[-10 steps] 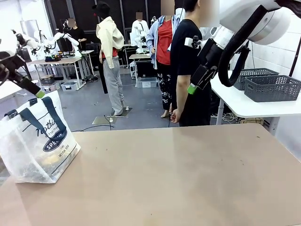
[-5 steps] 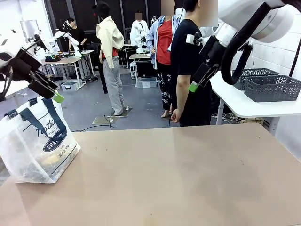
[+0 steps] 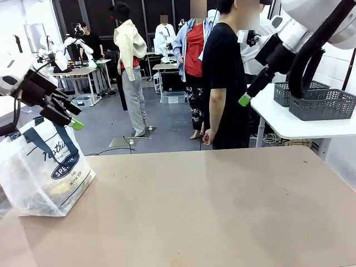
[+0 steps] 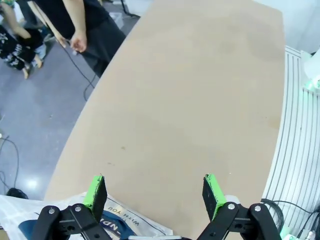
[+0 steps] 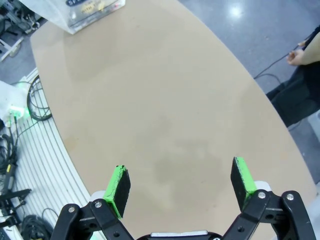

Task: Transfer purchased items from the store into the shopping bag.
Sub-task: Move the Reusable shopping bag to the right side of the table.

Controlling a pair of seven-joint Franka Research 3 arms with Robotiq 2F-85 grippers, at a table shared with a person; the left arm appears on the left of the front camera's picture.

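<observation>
The shopping bag [image 3: 47, 172], translucent white with navy handles and an oval logo, stands at the table's left edge. Dim yellowish goods, the purchased items [image 3: 60, 189], show through its wall. My left gripper [image 3: 72, 119] hangs open just above the bag's top. In the left wrist view the left gripper [image 4: 154, 192] holds nothing, with the bag [image 4: 120, 227] under it. My right gripper [image 3: 245, 100] is raised at the far right, open and holding nothing. The right wrist view has that gripper [image 5: 180, 182] high over bare tabletop and the bag [image 5: 90, 10] far off. Two dark grey lattice baskets [image 3: 322, 103] match the store.
The baskets stand on a white side table [image 3: 283, 122] beyond the right corner. A person in black [image 3: 222, 78] stands at the far edge, one hand [image 3: 207, 136] hanging down. The brown tabletop [image 3: 211, 206] is bare from the bag rightward.
My left gripper has swung right and slightly down to above the bag. My right gripper has moved right, toward the side table. Both have stayed open.
</observation>
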